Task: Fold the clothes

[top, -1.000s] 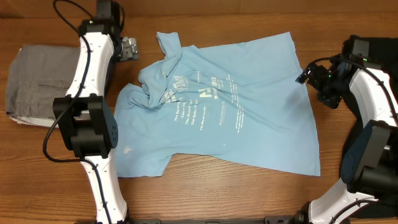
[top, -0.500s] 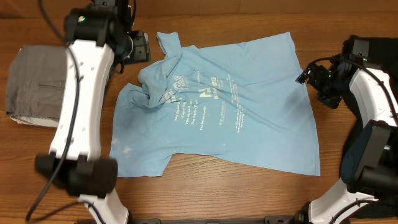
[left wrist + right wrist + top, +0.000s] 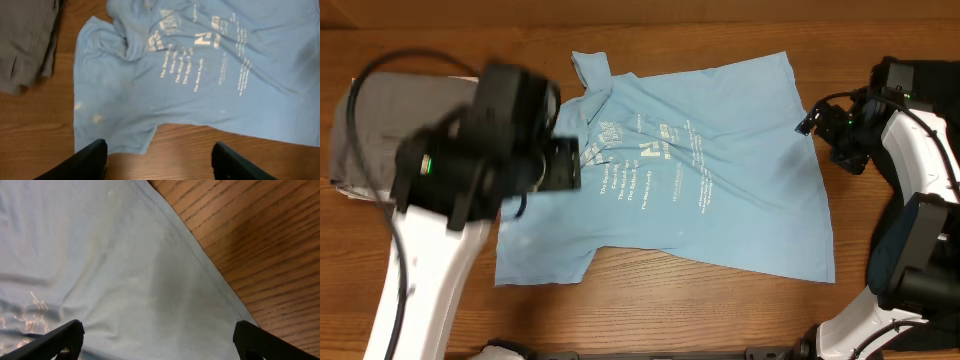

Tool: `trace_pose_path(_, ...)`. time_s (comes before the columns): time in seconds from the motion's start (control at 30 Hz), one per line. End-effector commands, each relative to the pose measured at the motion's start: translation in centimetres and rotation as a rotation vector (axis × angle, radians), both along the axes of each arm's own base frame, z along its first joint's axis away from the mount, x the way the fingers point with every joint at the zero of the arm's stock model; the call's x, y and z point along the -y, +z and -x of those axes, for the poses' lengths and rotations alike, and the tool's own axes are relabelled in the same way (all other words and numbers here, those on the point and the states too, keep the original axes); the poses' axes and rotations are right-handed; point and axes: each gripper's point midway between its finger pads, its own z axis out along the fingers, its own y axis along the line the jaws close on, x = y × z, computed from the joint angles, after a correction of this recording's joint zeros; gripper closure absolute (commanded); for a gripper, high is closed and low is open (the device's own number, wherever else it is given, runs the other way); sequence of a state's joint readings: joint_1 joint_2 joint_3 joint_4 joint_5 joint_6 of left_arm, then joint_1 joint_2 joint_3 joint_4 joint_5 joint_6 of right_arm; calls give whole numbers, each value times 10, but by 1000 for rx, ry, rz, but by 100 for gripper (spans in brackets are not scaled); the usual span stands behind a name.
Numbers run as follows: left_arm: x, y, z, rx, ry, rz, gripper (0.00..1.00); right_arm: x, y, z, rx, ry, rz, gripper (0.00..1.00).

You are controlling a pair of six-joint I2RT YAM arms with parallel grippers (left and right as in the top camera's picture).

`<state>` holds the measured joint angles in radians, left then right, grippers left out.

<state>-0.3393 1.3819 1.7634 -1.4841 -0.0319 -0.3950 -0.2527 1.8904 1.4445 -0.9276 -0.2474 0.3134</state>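
Observation:
The clothes are one light blue T-shirt (image 3: 690,185), lying mostly flat on the wooden table with its white lettering up. Its collar and left shoulder are bunched in folds (image 3: 135,40). My left gripper (image 3: 160,160) hangs high above the shirt's left sleeve and lower hem, open, nothing between its fingers. In the overhead view the left gripper (image 3: 568,165) is blurred and close to the camera. My right gripper (image 3: 160,342) is open just above the shirt's right edge (image 3: 200,265), holding nothing; overhead the right gripper (image 3: 812,122) sits at the shirt's upper right side.
A folded grey garment (image 3: 375,130) lies at the table's left, also seen as grey cloth (image 3: 25,40) in the left wrist view. Bare wood (image 3: 670,300) runs along the front. The right arm's body (image 3: 920,180) stands by the right edge.
The left arm swung from the back left of the table up and over the shirt's left side, and its jaws narrowed somewhat. The right arm and the shirt have not moved.

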Motion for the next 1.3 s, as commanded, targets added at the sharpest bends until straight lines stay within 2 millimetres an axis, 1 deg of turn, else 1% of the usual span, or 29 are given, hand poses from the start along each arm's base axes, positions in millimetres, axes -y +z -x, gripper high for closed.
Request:
trace_pose_path(0.0,-27,-18,7,24,136,-55,30,1,8,-5,27,7,8,0)
trace_pose_path(0.07,-37,-35,-2,31,183,-64,30,1,9,-7,35,5,9,0)
trace_pose_path(0.1,-42,-42,-6,30,204,-64,37,1,9,-7,34,5,9,0)
trace_pose_path(0.13,-44,-52,-13,21,220,-44,48,1,9,-7,34,5,9,0)
trace_pose_path(0.17,-43,-61,-19,7,223,-12,55,1,9,-7,34,5,9,0)
trace_pose_path(0.2,-39,-73,-26,-23,209,34,66,1,9,-8,37,1,7,0)
trace_pose_path(0.23,-37,-82,-29,-50,192,67,74,1,10,-12,55,0,4,0)
trace_pose_path(0.27,-34,-91,-32,-84,175,98,82,-5,13,-14,71,10,-29,0)
trace_pose_path(0.3,-30,-104,-33,-141,151,137,93,-24,14,-2,30,38,-129,0)
trace_pose_path(0.33,-27,-110,-33,-176,127,155,96,-32,13,10,-15,60,-167,0)
trace_pose_path(0.37,-24,-118,-31,-213,96,163,96,-34,11,21,-57,73,-172,0)
trace_pose_path(0.4,-23,-127,-28,-257,80,148,96,-36,8,36,-109,113,-171,2)
trace_pose_path(0.43,-23,-132,-25,-280,76,141,96,-38,8,48,-145,138,-179,17)
trace_pose_path(0.5,-22,-137,-23,-297,74,137,96,-36,8,67,-226,119,-187,27)
trace_pose_path(0.57,-22,-139,-21,-302,75,134,94,-29,11,80,-290,46,-166,28)
trace_pose_path(0.6,-23,-140,-21,-305,77,129,93,-25,15,89,-322,3,-150,28)
trace_pose_path(0.67,-25,-142,-18,-316,81,118,92,-22,28,103,-349,-33,-134,27)
trace_pose_path(0.7,-27,-145,-16,-325,86,107,91,-24,38,113,-345,-33,-125,27)
trace_pose_path(0.8,-30,-154,-9,-354,91,93,91,-23,57,134,-316,-68,-79,26)
trace_pose_path(0.9,-30,-165,-1,-387,93,88,91,-18,73,158,-275,-137,-8,26)
trace_pose_path(0.97,-31,-172,2,-400,94,86,92,-20,78,173,-249,-165,10,26)
trace_pose_path(1.03,-31,-179,3,-403,94,85,92,-24,76,188,-249,-183,6,27)
trace_pose_path(1.1,-31,-185,3,-400,93,86,93,-28,68,201,-273,-199,-1,27)
trace_pose_path(1.17,-30,-192,0,-388,92,88,94,-32,51,216,-328,-205,-12,27)
trace_pose_path(1.27,-30,-199,-2,-376,91,90,94,-31,28,225,-382,-245,-7,27)
